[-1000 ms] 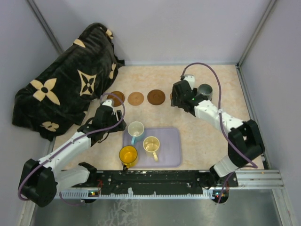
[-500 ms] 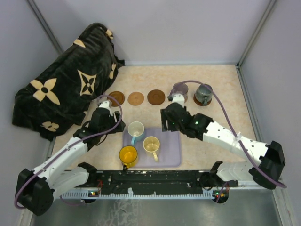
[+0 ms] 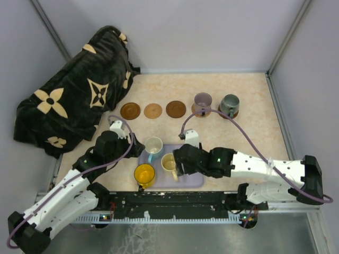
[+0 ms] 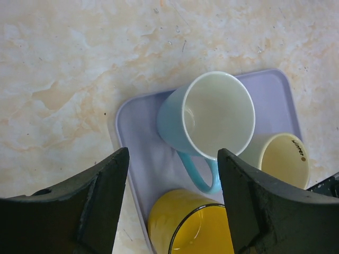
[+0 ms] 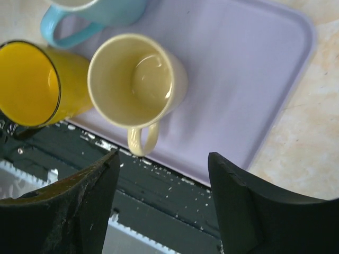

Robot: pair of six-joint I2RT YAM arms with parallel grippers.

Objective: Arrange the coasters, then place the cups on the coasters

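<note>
Three bare coasters (image 3: 130, 110) (image 3: 153, 110) (image 3: 176, 109) lie in a row at the back. The mauve cup (image 3: 202, 100) and the grey-green cup (image 3: 230, 104) each stand on a coaster further right. On the lavender tray (image 3: 195, 172) stand the white and light-blue cup (image 4: 212, 114), the cream cup (image 5: 132, 79) and the yellow cup (image 4: 190, 222). My left gripper (image 4: 172, 169) hangs open just left of the blue cup and holds nothing. My right gripper (image 5: 163, 159) is open above the middle of the tray, just right of the cream cup, and is empty.
A black blanket with tan flower prints (image 3: 74, 90) is heaped at the back left. Grey walls close in the table at the back and on both sides. The dark rail with the arm bases (image 3: 169, 201) runs right along the tray's near edge.
My right arm has swung from the back coasters down to the tray, uncovering the mauve and grey-green cups on their coasters. My left arm has drawn nearer and turned toward the tray.
</note>
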